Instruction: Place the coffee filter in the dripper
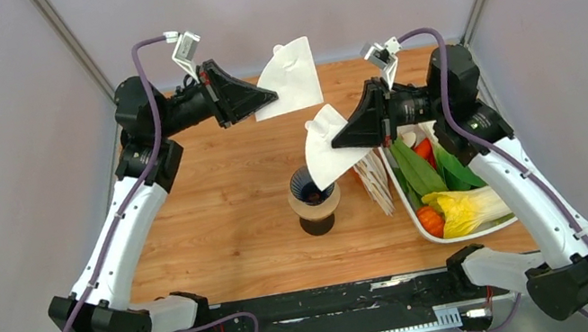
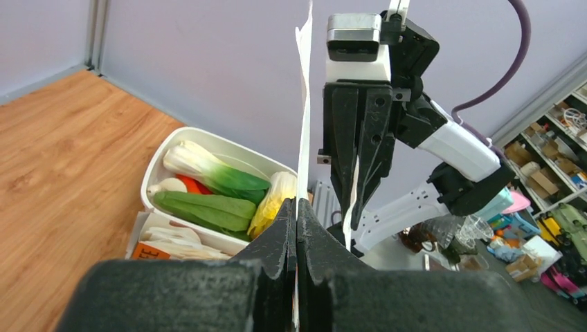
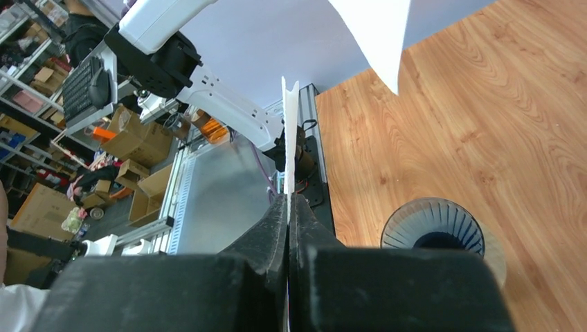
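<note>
The right tool (image 1: 336, 136) is pinched narrow on one edge of the filter (image 1: 324, 159). The paper hangs in the air well above the dripper (image 1: 308, 185), a little to the tub (image 1: 416, 216) side. In the top view its lower corner overlaps the dripper's rim, but they do not touch. The left tool (image 1: 267, 96) is likewise closed thin on a second sheet (image 1: 293, 75), held well behind the dripper toward the far wall.

The dripper stands mouth up on a tan ring (image 1: 316, 205) over a dark vessel (image 1: 318, 224) on the desk (image 1: 224, 206).

The step in hand looks to be putting the right tool's spare filter back on the stack beside the tub. The paper is flat and gripped from the side, so it should first be brought over the stack beside the tub. It can then be tilted until it lies flat.

The descent should be slow, because the dripper's perch looks top-heavy and a nudge from the tool could tip it. The tool should let go only once the paper rests on the stack. The stack (image 1: 376, 183) beside the dripper is where this filter goes.
</note>
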`<control>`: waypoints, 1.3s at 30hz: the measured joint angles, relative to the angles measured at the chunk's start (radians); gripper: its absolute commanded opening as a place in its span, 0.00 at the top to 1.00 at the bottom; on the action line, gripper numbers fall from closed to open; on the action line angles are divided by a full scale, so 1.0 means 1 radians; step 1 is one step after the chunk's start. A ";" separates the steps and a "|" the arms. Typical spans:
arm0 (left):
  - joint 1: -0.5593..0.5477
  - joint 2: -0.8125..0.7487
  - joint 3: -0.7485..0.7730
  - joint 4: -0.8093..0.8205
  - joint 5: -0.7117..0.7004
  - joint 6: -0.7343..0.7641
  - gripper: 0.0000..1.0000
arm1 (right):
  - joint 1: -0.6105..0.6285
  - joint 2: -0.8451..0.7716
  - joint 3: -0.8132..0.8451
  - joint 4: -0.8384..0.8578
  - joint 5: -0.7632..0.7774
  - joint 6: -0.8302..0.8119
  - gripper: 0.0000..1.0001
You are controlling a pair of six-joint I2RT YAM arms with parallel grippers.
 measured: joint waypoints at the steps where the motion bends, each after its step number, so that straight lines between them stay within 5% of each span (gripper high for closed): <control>1: 0.002 0.000 0.000 0.000 -0.004 0.001 1.00 | -0.009 0.000 0.000 -0.001 -0.003 0.000 1.00; 7: 0.071 -0.039 -0.002 -0.159 -0.110 0.101 1.00 | -0.195 0.074 0.166 -0.311 0.174 -0.209 1.00; 14: 0.106 -0.128 -0.005 -0.345 -0.239 0.274 1.00 | -0.192 0.105 0.193 -0.624 0.560 -0.494 1.00; 21: 0.107 -0.151 -0.053 -0.395 -0.273 0.341 1.00 | -0.137 0.097 -0.011 -0.666 0.778 -0.635 1.00; 39: 0.107 -0.150 -0.073 -0.446 -0.303 0.392 1.00 | 0.057 0.179 -0.100 -0.589 1.011 -0.728 1.00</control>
